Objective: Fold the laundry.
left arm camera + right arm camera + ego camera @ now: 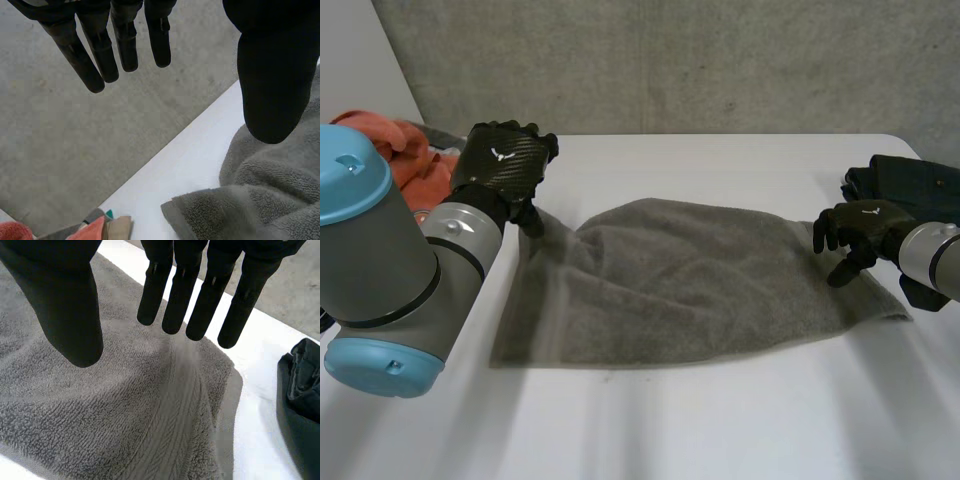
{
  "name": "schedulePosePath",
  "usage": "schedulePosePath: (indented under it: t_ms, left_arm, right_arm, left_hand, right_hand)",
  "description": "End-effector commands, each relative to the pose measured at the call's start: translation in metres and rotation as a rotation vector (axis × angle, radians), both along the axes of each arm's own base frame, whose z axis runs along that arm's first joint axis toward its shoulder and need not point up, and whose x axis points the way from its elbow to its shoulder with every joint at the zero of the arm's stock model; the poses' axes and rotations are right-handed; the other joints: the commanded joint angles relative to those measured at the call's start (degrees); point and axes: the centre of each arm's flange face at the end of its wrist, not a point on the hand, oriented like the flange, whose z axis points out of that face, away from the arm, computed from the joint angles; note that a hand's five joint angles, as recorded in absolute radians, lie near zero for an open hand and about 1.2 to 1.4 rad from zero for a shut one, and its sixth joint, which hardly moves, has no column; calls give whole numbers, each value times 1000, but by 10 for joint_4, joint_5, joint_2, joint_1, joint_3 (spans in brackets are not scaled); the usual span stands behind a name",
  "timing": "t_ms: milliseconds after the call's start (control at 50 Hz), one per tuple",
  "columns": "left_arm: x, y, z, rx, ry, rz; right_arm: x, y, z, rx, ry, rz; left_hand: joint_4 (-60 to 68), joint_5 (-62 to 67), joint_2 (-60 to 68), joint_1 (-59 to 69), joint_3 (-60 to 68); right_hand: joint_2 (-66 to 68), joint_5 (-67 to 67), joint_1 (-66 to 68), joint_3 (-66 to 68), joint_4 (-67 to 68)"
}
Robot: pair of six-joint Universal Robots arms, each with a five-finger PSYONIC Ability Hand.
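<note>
Head view: grey towel [690, 280] lies spread on the white table [720, 430], mostly flat, with its far left part bunched and slightly raised. Left hand [505, 165] sits at that far left corner. Right hand [860, 230] is over the towel's right edge. Orange clothes [395, 145] are heaped at the table's far left, behind the left arm. Dark clothes [910, 180] lie at the far right, just beside the towel.

Left wrist view: fingers [100, 50] straight, thumb [270, 75] set well apart from them, nothing held. Towel corner lies below the thumb; contact cannot be told.

Right wrist view: fingers [205, 295] straight and spread from the thumb [65, 305], nothing gripped. Towel's corner lies under the fingertips, with the dark clothes beside it.
</note>
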Motion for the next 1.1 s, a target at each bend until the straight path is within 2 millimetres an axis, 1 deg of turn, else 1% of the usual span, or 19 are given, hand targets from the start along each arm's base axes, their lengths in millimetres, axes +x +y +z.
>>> schedulePosePath:
  t_ms: [20, 120, 180, 200, 240, 260, 280, 320, 340, 380, 420, 480, 500, 600, 720, 780, 880, 940, 1100]
  left_arm:
    - [1, 5, -4, 19, -23, -3]
    - [0, 11, -9, 60, -52, -39]
    - [1, 14, -12, 85, -66, -50]
    - [2, 17, -14, 106, -80, -55]
    - [4, 20, -18, 138, -104, -55]
    - [5, 23, -21, 162, -123, -54]
    - [9, 30, -29, 219, -176, -56]
    - [14, 39, -37, 288, -235, -57]
    - [17, 43, -40, 318, -260, -57]
    - [26, 55, -51, 416, -324, -54]
    - [30, 58, -59, 455, -340, -53]
    - [31, 48, -79, 449, -334, -50]
    - [31, 44, -85, 440, -334, -50]
    - [32, 34, -107, 392, -382, -49]
    - [27, 28, -116, 342, -396, -52]
    - [25, 29, -120, 345, -402, -56]
    - [24, 30, -135, 375, -427, -65]
    - [23, 30, -139, 379, -439, -64]
    - [20, 19, -143, 333, -445, -43]
  right_arm:
    - [1, 2, 5, -23, 10, 24]
    - [0, 2, 6, -25, 17, 26]
    - [-3, 1, 7, -21, 21, 16]
    - [-5, 1, 11, -28, 25, 14]
    - [-7, 2, 16, -36, 28, 11]
    - [-8, 3, 19, -42, 33, 11]
    - [-11, 3, 24, -53, 51, 7]
    - [-14, 5, 25, -53, 77, 17]
    - [-15, 7, 25, -49, 93, 26]
    - [-21, 11, 20, -33, 143, 42]
    - [-24, 14, 16, -21, 177, 58]
    - [-27, 20, 4, -11, 233, 101]
    - [-31, 19, 0, -16, 254, 109]
    - [-38, 17, -13, -14, 260, 101]
    - [-40, 17, -21, -12, 220, 69]
    - [-39, 18, -22, -12, 207, 66]
    - [-38, 18, -23, -20, 190, 62]
    - [-38, 18, -23, -21, 184, 61]
    - [-36, 20, -25, -16, 181, 66]
  left_hand:
    - [-121, -114, -124, -128, -123]
    - [-121, -114, -124, -128, -123]
    - [-121, -114, -124, -128, -123]
    - [-121, -114, -124, -128, -123]
    - [-100, -94, -103, -107, -103]
    - [-78, -72, -81, -86, -81]
    - [-53, -46, -56, -60, -56]
    - [-40, -33, -43, -47, -42]
    - [-33, -26, -36, -40, -36]
    - [3, 9, -1, -5, 0]
    - [11, 18, 8, 4, 8]
    - [11, 18, 8, 4, 8]
    - [11, 18, 8, 4, 8]
    - [-2, 4, -6, -10, -5]
    - [-4, 3, -7, -11, -7]
    - [-4, 3, -7, -11, -7]
    - [-9, -2, -12, -16, -12]
    - [-11, -4, -14, -18, -14]
    - [-4, 3, -7, -11, -7]
  right_hand:
    - [100, 119, 102, 101, 108]
    - [89, 107, 90, 89, 97]
    - [18, 37, 20, 18, 26]
    - [-20, -2, -19, -20, -12]
    - [-53, -34, -51, -52, -45]
    - [-79, -61, -78, -79, -71]
    - [-118, -99, -116, -118, -110]
    - [-122, -103, -120, -121, -114]
    - [-123, -105, -122, -123, -115]
    - [-123, -105, -122, -123, -115]
    - [-123, -105, -122, -123, -115]
    - [-123, -105, -122, -123, -115]
    - [-123, -105, -122, -123, -115]
    - [-118, -100, -117, -118, -110]
    - [-112, -93, -110, -111, -104]
    - [-113, -95, -112, -113, -105]
    - [-112, -93, -110, -111, -104]
    - [-108, -90, -107, -108, -100]
    - [-102, -83, -100, -101, -94]
